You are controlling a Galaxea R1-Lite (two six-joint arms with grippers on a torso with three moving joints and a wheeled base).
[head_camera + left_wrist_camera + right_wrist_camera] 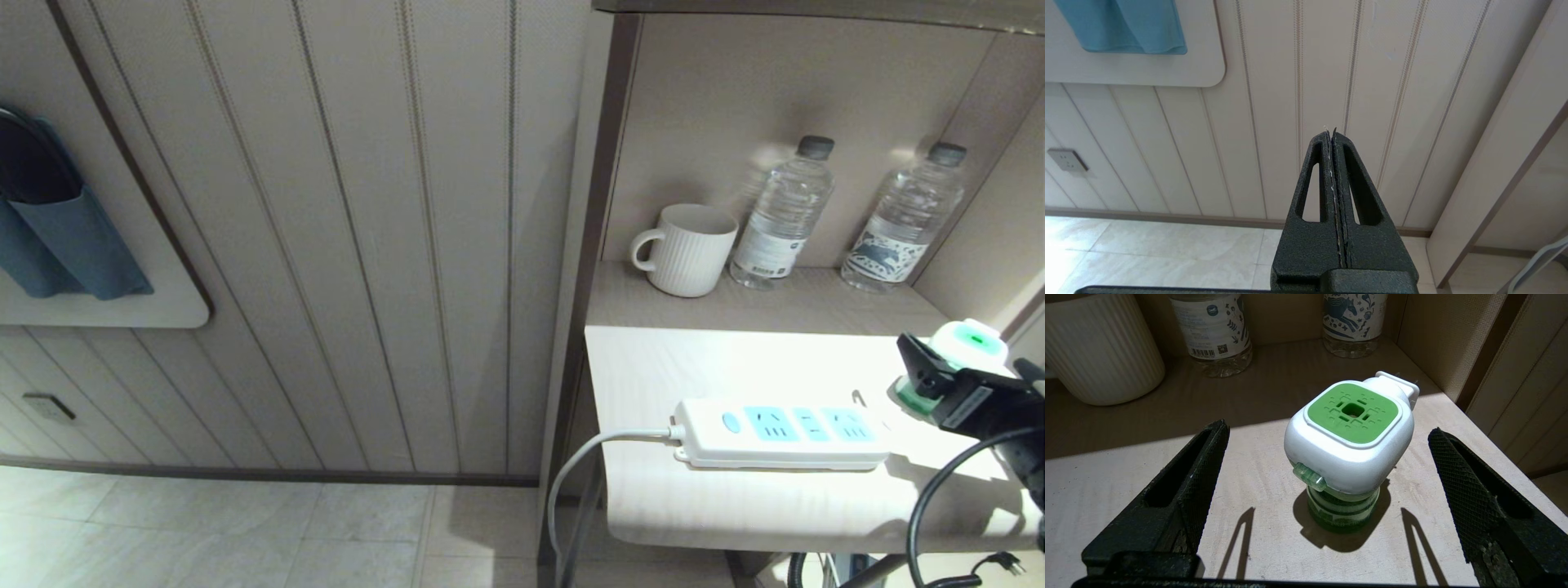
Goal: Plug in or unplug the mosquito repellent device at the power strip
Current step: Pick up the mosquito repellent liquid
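Note:
The mosquito repellent device [970, 341] stands upright on the table's right side, white head with a green centre [1352, 412] over a green bottle [1342, 510]. It is unplugged, with its plug block facing the back corner. My right gripper [1329, 428] is open wide, and its two black fingers [1188, 486] flank the device without touching it. From the head view that gripper [967, 369] reaches in from the right edge. The power strip [780, 433] lies flat to the device's left, all three blue socket panels bare. My left gripper [1331, 132] is shut and parked facing the wall panelling.
A white ribbed mug [690, 249] and two clear water bottles [784, 216] [902, 220] stand at the back of the shelf. The strip's white cord [571, 474] hangs off the table's left edge. The alcove's side wall [992, 269] is close behind the device. A blue pouch [65, 237] hangs on the wall.

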